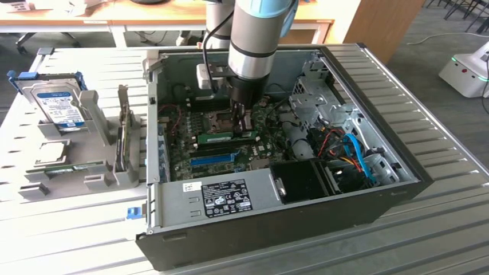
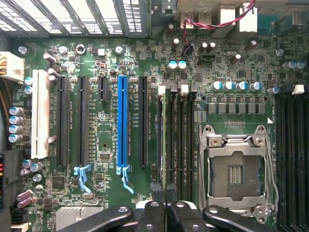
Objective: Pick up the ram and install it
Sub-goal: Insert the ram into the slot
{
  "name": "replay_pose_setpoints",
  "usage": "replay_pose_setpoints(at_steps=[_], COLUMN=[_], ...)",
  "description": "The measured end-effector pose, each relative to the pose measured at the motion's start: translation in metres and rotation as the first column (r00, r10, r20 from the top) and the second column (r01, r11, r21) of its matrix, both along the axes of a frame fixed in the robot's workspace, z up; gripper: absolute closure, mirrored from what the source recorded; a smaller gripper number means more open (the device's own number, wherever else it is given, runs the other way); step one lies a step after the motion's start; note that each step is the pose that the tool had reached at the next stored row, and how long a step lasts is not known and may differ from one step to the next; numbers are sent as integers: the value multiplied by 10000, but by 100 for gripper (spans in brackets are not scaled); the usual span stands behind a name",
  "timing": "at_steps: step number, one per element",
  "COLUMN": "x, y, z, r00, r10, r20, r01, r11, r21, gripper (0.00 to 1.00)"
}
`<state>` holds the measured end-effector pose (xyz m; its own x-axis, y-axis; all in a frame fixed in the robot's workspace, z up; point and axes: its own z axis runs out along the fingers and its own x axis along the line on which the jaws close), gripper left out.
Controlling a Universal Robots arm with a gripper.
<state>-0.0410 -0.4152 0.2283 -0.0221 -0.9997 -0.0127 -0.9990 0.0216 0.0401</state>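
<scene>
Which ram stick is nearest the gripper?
The ram inside the case, beside the gripper; the other ram lies in the grey tray outside it.

Pincer (image 2: pixel 165 189) body cut by the picture's edge. Its closed fingers (image 2: pixel 158 193) cover the ram's (image 2: pixel 166 140) near end; contact beneath them unclear. Arm (image 1: pixel 256 34) hides the motherboard (image 1: pixel 181 163) beyond the pincer. Sticker (image 1: pixel 229 197) print unreadable.

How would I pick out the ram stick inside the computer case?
Look into the open black metal computer case, at the green motherboard on its floor. Right beside the end effector lies the long, thin green ram stick; unlike the blue slot nearby, it carries a white label.
</scene>
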Motion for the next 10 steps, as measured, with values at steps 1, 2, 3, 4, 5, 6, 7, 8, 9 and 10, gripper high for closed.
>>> replay_pose_setpoints(at_steps=[1,2,3,4,5,6,7,8,9,10], x=[0,0,0,0,0,1,0,0,0,0], y=[0,1,1,1,0,1,1,0,1,1], z=[0,-1,-1,-1,-3,-6,-8,-9,-9,-9], r00=[10000,10000,10000,10000,10000,10000,10000,10000,10000,10000], r10=[0,0,0,0,0,0,0,0,0,0], r20=[0,1,1,1,1,2,2,2,2,2], r01=[0,0,0,0,0,0,0,0,0,0], r11=[10000,10000,10000,10000,10000,10000,10000,10000,10000,10000], r21=[0,2,2,2,2,5,3,2,2,2], gripper=[88,88,88,88,88,88,88,88,88,88])
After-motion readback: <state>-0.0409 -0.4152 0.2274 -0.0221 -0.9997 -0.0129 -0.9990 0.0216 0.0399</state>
